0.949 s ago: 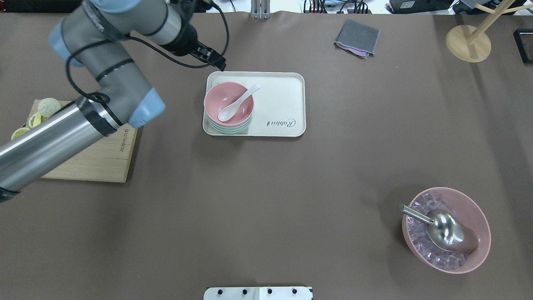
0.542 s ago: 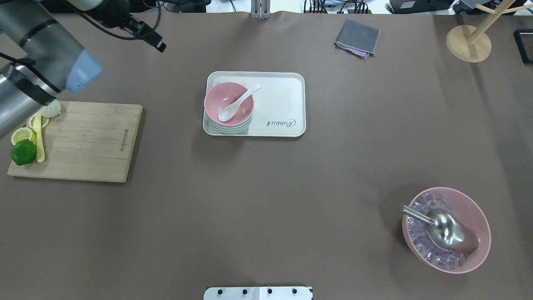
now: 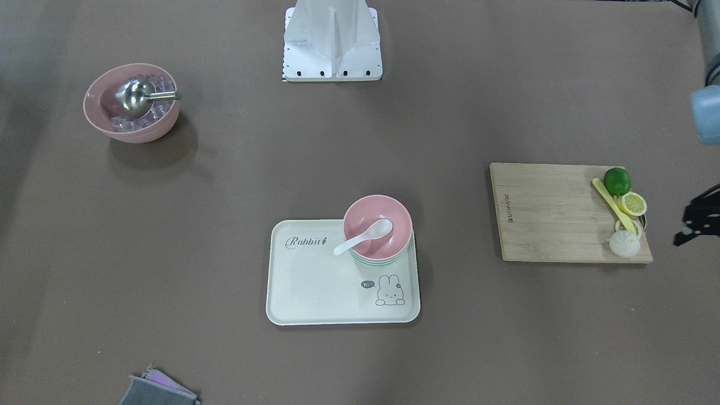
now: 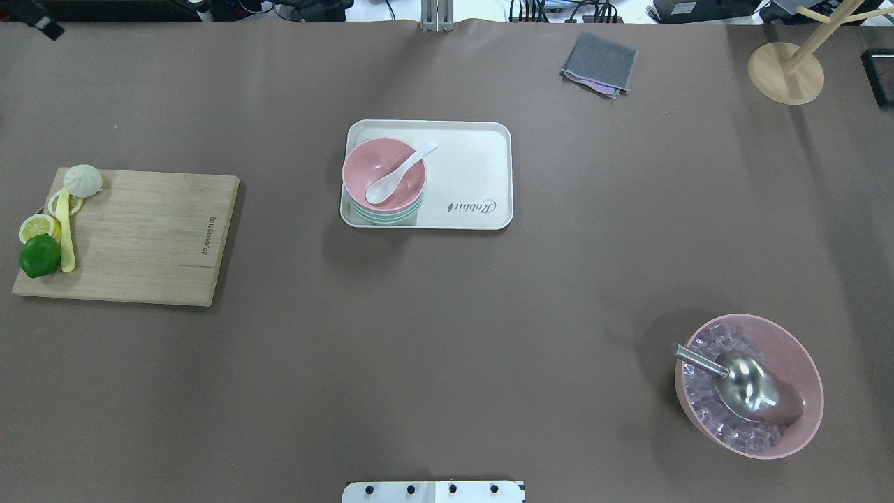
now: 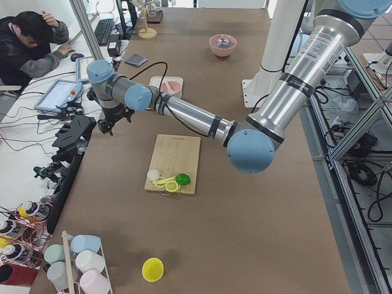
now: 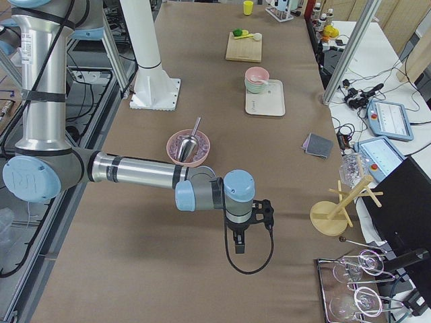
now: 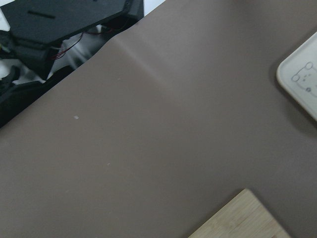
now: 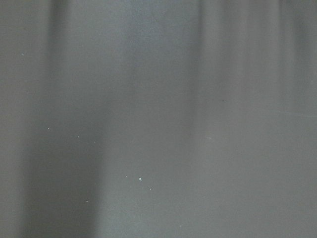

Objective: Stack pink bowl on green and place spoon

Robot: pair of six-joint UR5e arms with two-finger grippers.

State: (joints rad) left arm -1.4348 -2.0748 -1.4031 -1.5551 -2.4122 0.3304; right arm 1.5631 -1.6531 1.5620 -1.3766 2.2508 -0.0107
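Leaving the tray point(image 4: 475, 175), the left end effector point(image 3: 691, 228) is now hovering by the surface's far left corner, beyond the cutting board point(image 4: 147, 237) and well apart from the bowls, its fingers parted. The pink bowl point(image 4: 383, 175) is sitting stacked on the green bowl point(image 4: 391, 215) at the tray's left end, toward the middle of the far edge, and the white spoon point(image 4: 398, 175) is lying inside it, its handle leaning over the rim. The right end effector point(image 6: 239, 245) is hanging near the surface's right edge, seen only from the side, so its state cannot be told.
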